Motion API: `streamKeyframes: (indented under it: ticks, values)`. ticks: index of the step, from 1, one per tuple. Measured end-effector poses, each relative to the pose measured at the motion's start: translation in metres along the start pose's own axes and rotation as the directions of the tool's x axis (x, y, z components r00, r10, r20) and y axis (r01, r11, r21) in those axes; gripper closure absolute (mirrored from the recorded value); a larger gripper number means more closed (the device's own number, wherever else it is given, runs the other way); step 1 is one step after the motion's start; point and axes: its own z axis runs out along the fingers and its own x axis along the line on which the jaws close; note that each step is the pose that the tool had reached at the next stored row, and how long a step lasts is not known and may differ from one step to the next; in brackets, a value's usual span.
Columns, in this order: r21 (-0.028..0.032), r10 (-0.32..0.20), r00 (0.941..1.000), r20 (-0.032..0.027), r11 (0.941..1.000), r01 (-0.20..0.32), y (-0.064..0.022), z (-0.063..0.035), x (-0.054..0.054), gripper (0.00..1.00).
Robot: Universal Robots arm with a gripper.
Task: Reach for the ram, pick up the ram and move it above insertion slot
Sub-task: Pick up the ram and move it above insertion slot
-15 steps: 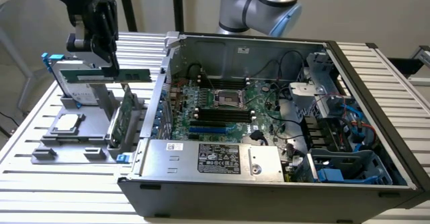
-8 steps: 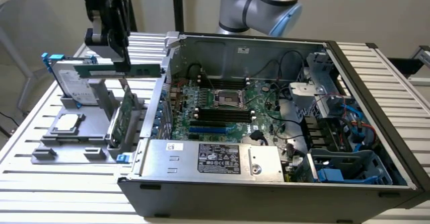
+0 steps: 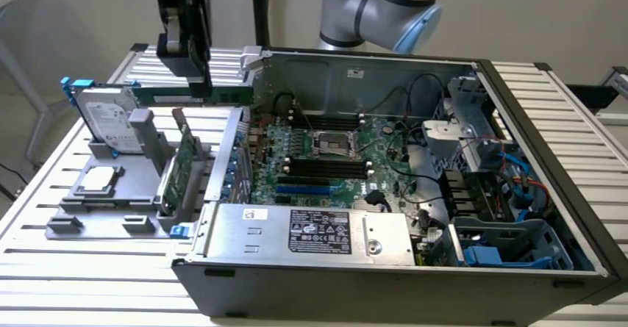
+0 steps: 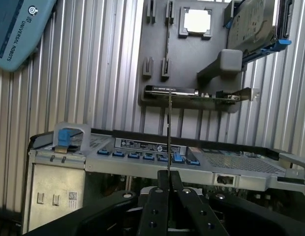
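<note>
While aloft, one ram [image 3: 191, 92] in claw [image 3: 199, 86].

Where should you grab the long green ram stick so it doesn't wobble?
Pinch the ram by its two flat faces, near the middle of its long edge, coming from above. It is thin and long, so a middle grip balances it. The hand holds it that way.

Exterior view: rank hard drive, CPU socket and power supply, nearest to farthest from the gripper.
From the gripper, jaws shut on the ram:
1. Hard drive, upright on the tray, at the exterior view's left.
2. CPU socket, central inside the case.
3. Power supply, along the case's near wall.
</note>
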Motion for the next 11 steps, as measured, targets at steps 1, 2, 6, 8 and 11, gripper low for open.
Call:
streamKeyframes:
  ticks: [1, 2, 6, 8, 11]
  values:
    - [0.0, 0.0, 1.0, 0.0, 1.0, 0.0, -0.0029, 0.0, -0.002, 0.87]
    - [0.0, 0.0, 1.0, 0.0, 1.0, 0.0, -0.0058, -0.0001, -0.003, 0.87]
    - [-0.0001, 0.0, 1.0, -0.0001, 1.0, 0.0, -0.0181, -0.0003, -0.011, 0.87]
    - [0.0, 0.0, 1.0, 0.0, 1.0, 0.0, -0.0241, -0.0003, -0.015, 0.87]
    - [-0.0001, 0.0, 1.0, -0.0001, 1.0, 0.0, -0.0332, -0.0005, -0.02, 0.87]
